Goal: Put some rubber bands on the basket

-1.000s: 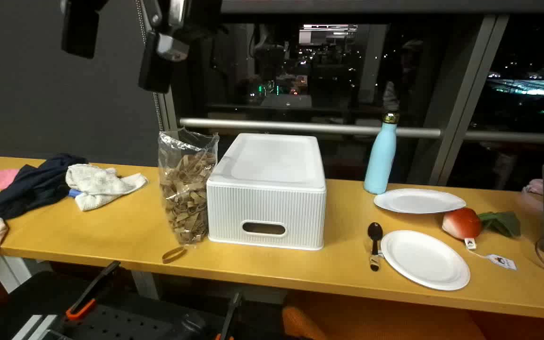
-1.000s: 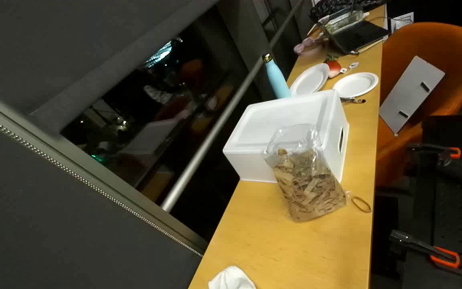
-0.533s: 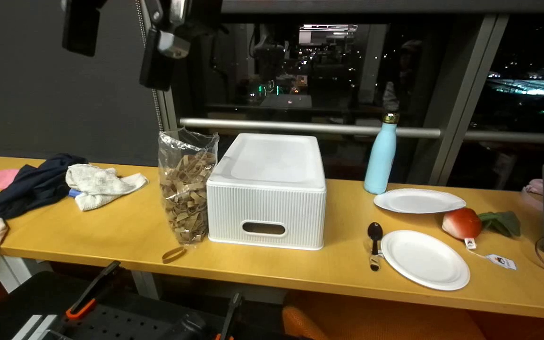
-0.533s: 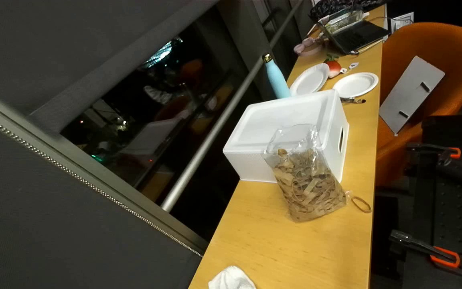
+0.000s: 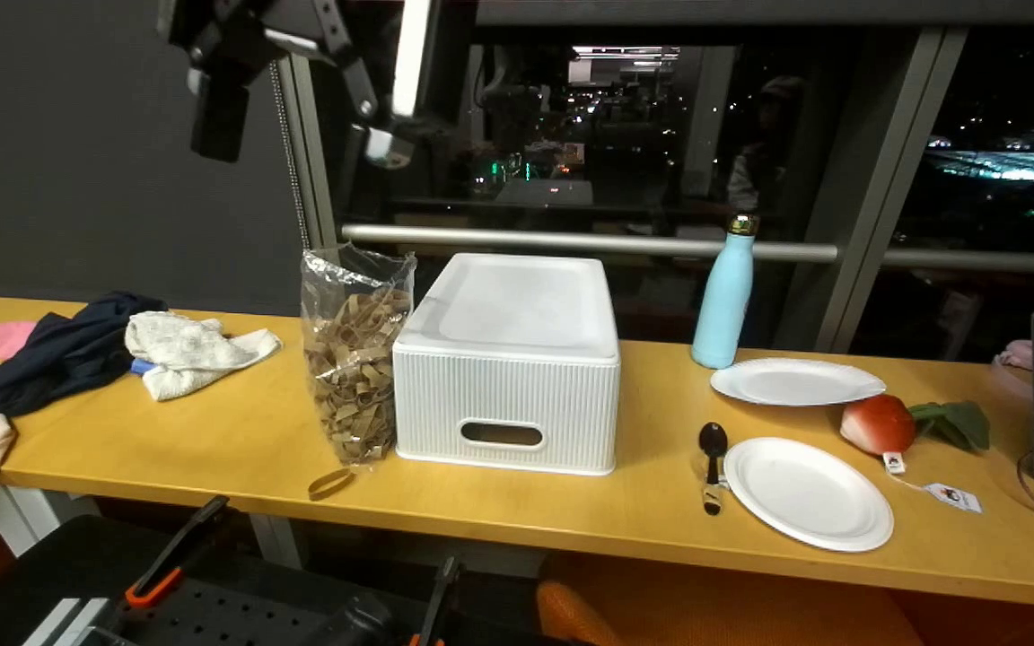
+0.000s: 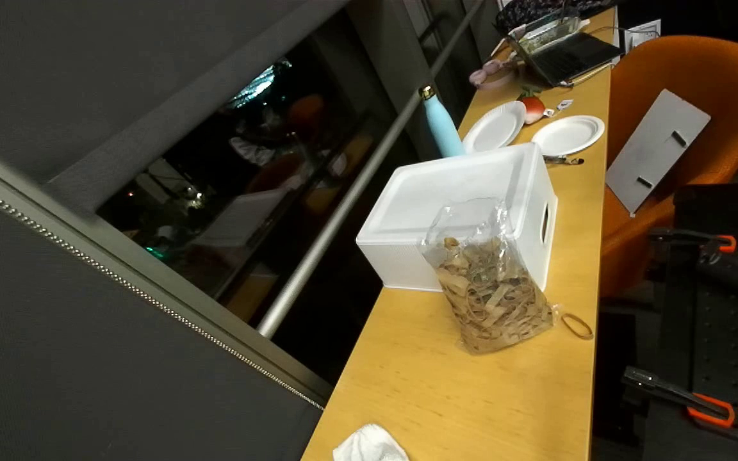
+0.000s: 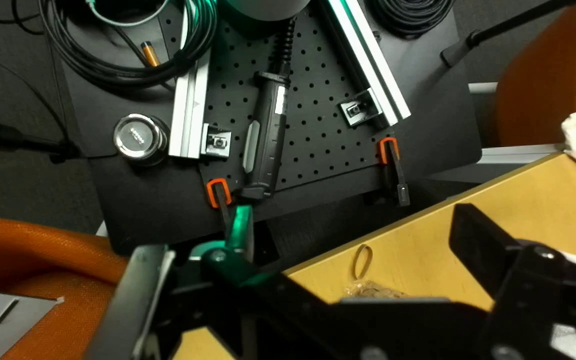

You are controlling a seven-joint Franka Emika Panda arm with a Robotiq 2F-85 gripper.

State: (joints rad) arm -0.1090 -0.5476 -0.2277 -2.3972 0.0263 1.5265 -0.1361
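1. On the yellow table point(image 5: 212, 440), I see a loose rubber band point(image 5: 331, 485) lying near the edge, just beside a clear bag of rubber bands point(image 5: 357, 372).
2. Well above both hangs the gripper point(image 7: 352, 220), its fingers point(image 7: 478, 245) spread apart.
3. The bag stands next to the white basket point(image 5: 508, 399); from here I can't say whether they touch.

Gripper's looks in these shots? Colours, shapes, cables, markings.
Mostly black gripper in an exterior view: blocky, flat-sided fingers, narrow linkage bars with a round bolt head, and a bright silver-white strip alongside. I can't make out cables or markings.
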